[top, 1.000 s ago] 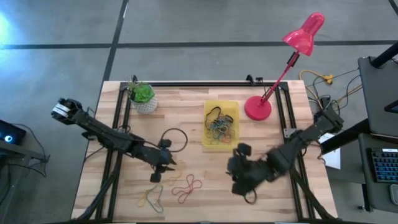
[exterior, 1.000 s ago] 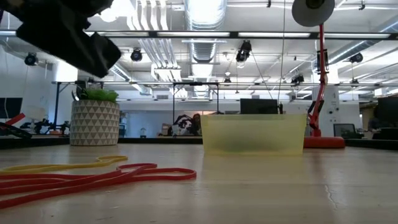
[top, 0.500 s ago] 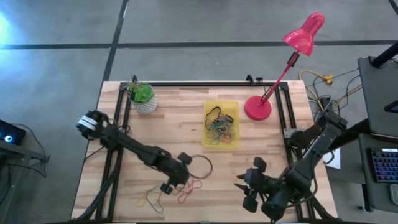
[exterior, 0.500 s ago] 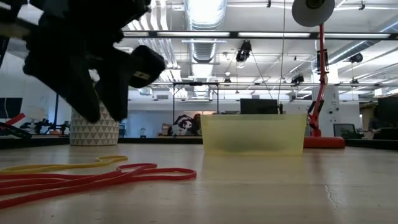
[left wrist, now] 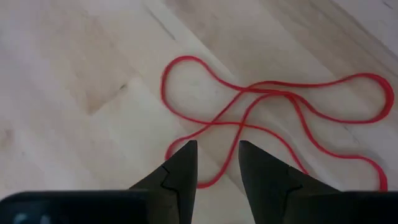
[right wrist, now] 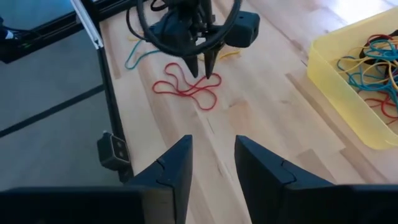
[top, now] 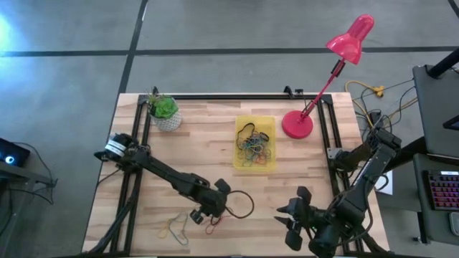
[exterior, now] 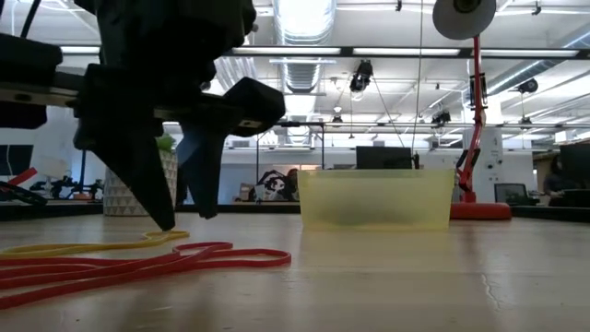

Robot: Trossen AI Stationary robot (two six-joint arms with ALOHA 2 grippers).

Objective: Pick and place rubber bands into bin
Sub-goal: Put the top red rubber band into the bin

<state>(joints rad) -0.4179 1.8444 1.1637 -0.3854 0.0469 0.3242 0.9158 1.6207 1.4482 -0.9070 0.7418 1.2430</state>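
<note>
From above, the left gripper (top: 203, 217) is hovering over the red rubber band (top: 213, 226) at the table's near edge, while the bin (top: 255, 142) is sitting farther back holding other bands. Its wrist view is showing narrowly parted jaws, empty. The right gripper (right wrist: 211, 162) is waiting near-right, jaws slightly apart.

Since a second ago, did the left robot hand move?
Yes. The left gripper slid away from the plant pot, toward the table's near edge, and now hangs open over the red rubber band.
</note>
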